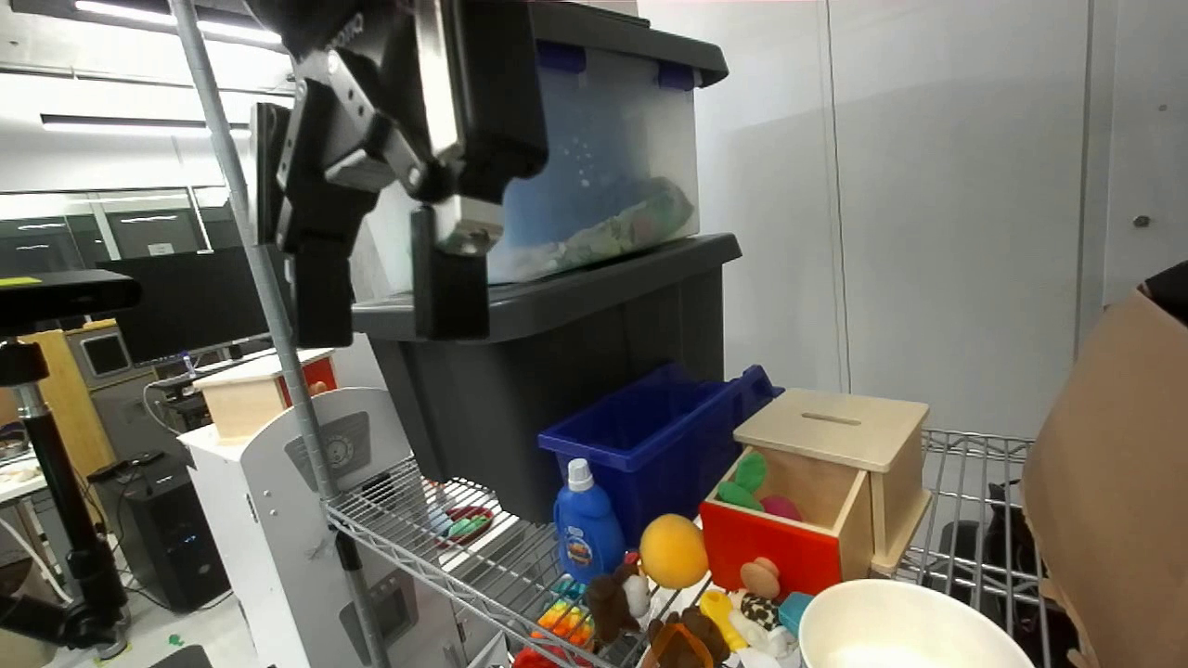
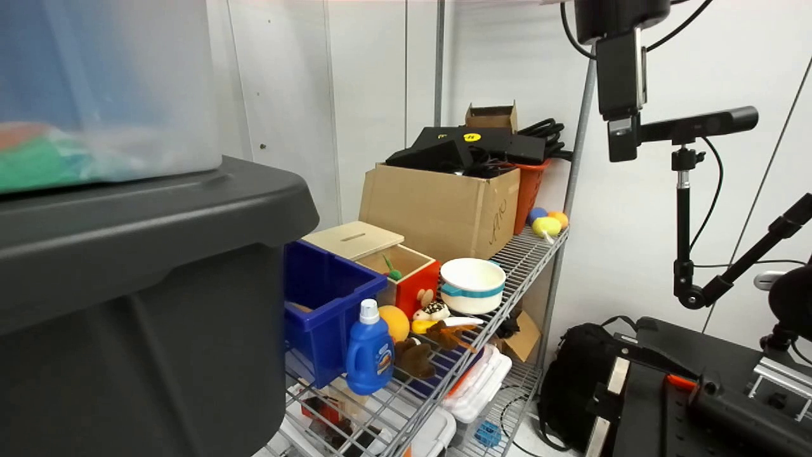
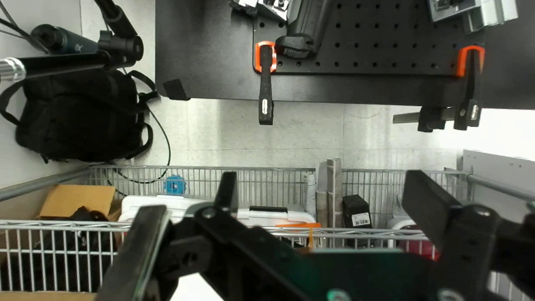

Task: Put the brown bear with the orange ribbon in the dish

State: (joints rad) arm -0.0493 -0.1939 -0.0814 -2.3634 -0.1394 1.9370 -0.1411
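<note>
The brown bear with the orange ribbon [image 1: 684, 642] lies at the front edge of the wire shelf in an exterior view. It also shows in the other exterior picture [image 2: 446, 335]; in the wrist view only its orange ribbon [image 3: 310, 237] and a brown sliver show above the gripper body. The dish, a cream-white bowl [image 1: 914, 640], stands beside it, cut off by the frame edge; it shows whole, with a teal band, in an exterior view [image 2: 472, 306]. My gripper [image 1: 385, 320] is open and empty, high above the shelf and apart from both; its fingers spread wide in the wrist view [image 3: 322, 196].
A wooden box [image 1: 831, 427] with an open red drawer stands behind the bear. Around it are an orange ball [image 1: 674, 551], a blue detergent bottle [image 1: 588, 529], another brown toy [image 1: 611, 605], a blue bin [image 1: 640, 431] and stacked grey totes [image 1: 557, 390]. A cardboard box [image 2: 438, 203] stands behind the bowl.
</note>
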